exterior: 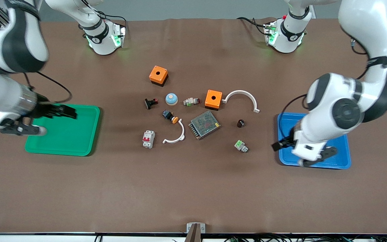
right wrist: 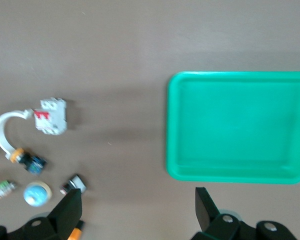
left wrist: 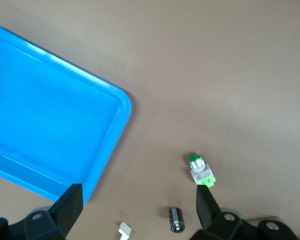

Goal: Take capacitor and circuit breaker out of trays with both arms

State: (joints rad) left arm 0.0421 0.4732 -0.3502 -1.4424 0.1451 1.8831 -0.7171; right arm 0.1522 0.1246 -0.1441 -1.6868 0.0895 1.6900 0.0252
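The capacitor (exterior: 240,123), a tiny black stubby cylinder, lies on the table between the metal-mesh box and the blue tray (exterior: 339,163). It also shows in the left wrist view (left wrist: 176,220). The breaker (exterior: 148,138), a white-grey block with a red switch face, stands nearer the front camera than most of the other parts. It also shows in the right wrist view (right wrist: 51,116). My left gripper (exterior: 279,145) is open and empty over the blue tray's edge toward the capacitor; in its wrist view (left wrist: 138,210) the capacitor lies between its fingers, lower down. My right gripper (exterior: 71,112) is open and empty over the green tray (exterior: 62,148), as its wrist view (right wrist: 137,210) shows.
Mid-table lie two orange boxes (exterior: 158,75) (exterior: 213,99), two white arcs (exterior: 242,97) (exterior: 176,134), a metal-mesh box (exterior: 204,124), a blue dome (exterior: 171,98), a black-red clip (exterior: 151,103), an orange-capped push-button (exterior: 170,116), a cylindrical switch (exterior: 191,101) and a green-topped white part (exterior: 240,146).
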